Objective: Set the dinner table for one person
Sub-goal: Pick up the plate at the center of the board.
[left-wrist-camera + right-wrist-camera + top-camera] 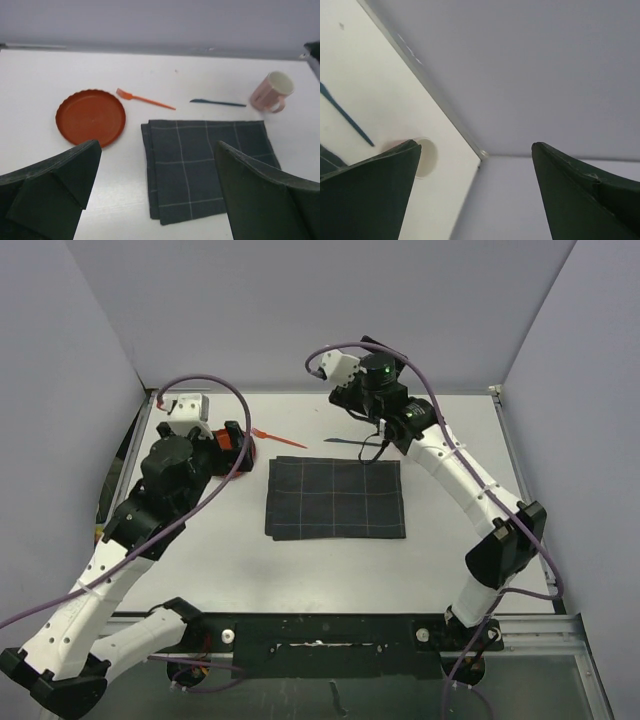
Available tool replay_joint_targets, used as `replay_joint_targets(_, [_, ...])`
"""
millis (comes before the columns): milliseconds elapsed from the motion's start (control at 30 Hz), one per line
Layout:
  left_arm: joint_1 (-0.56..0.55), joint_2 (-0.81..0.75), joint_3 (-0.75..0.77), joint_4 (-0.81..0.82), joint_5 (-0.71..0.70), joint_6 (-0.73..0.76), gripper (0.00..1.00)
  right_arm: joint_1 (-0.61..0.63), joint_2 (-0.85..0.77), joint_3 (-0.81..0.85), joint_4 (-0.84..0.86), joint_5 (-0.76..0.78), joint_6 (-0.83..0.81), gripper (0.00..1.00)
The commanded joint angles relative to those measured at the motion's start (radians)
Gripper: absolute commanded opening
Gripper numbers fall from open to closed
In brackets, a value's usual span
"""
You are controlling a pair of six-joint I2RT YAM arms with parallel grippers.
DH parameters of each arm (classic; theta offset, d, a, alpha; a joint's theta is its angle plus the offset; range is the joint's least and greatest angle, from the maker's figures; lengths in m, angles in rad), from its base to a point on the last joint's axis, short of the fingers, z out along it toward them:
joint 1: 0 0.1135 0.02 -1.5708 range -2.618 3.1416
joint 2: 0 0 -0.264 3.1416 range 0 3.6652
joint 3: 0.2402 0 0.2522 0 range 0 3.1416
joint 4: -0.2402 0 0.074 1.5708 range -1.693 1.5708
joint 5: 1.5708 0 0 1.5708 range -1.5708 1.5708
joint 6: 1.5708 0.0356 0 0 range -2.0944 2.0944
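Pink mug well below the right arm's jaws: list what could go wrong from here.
1. The mug stands upright well below the right arm's open jaws. A careless reach down could clip its rim and tip it.
2. The blue knife lies loose next to the mug, just past the far edge of the mat. A low sweep of that arm might drag it askew.

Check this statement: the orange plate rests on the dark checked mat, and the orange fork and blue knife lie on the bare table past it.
Wrong on one count. The orange plate sits on the bare table beside the mat, clear of it, as the left wrist view shows. The fork and knife do lie on the table past the mat.
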Motion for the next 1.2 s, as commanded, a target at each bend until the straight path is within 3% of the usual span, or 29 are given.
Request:
replay_joint_targets(0, [0.023, -0.032, -0.007, 0.307, 0.123, 0.070, 0.98, 0.006, -0.104, -0.154, 0.166, 0.239, -0.130, 0.93])
replay_joint_targets(67, [0.027, -0.029, -0.033, 0.360, 0.219, 0.146, 0.88, -0.018, -0.158, -0.175, 0.050, 0.177, 0.000, 0.73])
replay_joint_targets(133, [0.029, 0.036, -0.007, 0.281, 0.172, 0.138, 0.82, -0.080, -0.198, -0.213, -0.060, 0.098, 0.153, 0.55])
replay_joint_targets(267, [0.025, 0.155, 0.010, 0.079, 0.172, 0.052, 0.77, -0.224, -0.245, -0.383, -0.183, -0.134, 0.343, 0.40])
replay_joint_targets(333, [0.019, 0.186, 0.008, -0.010, 0.134, -0.005, 0.65, -0.238, -0.275, -0.471, -0.191, -0.189, 0.364, 0.31])
replay_joint_targets(433, [0.022, 0.187, -0.012, -0.139, -0.051, -0.055, 0.60, -0.241, -0.337, -0.550, -0.181, -0.231, 0.387, 0.32])
replay_joint_targets(533, [0.026, 0.159, -0.024, -0.234, -0.172, -0.087, 0.66, -0.264, -0.381, -0.588, -0.159, -0.245, 0.384, 0.47])
replay_joint_targets(633, [0.024, 0.114, -0.078, -0.217, -0.098, -0.159, 0.70, -0.275, -0.380, -0.584, -0.160, -0.264, 0.377, 0.48])
replay_joint_targets(767, [0.023, 0.101, -0.160, -0.144, 0.006, -0.270, 0.70, -0.277, -0.346, -0.567, -0.170, -0.287, 0.413, 0.41])
replay_joint_targets(833, [0.022, 0.122, -0.166, -0.160, 0.001, -0.297, 0.68, -0.295, -0.333, -0.590, -0.142, -0.287, 0.437, 0.41])
replay_joint_targets(933, [0.022, 0.156, -0.149, -0.195, -0.039, -0.300, 0.66, -0.319, -0.311, -0.622, -0.107, -0.318, 0.462, 0.31])
replay_joint_targets(1067, [0.020, 0.192, -0.128, -0.219, -0.054, -0.302, 0.67, -0.321, -0.269, -0.658, -0.013, -0.318, 0.512, 0.33])
replay_joint_targets(1167, [0.011, 0.193, -0.128, -0.218, -0.043, -0.315, 0.67, -0.322, -0.229, -0.665, 0.066, -0.302, 0.547, 0.30])
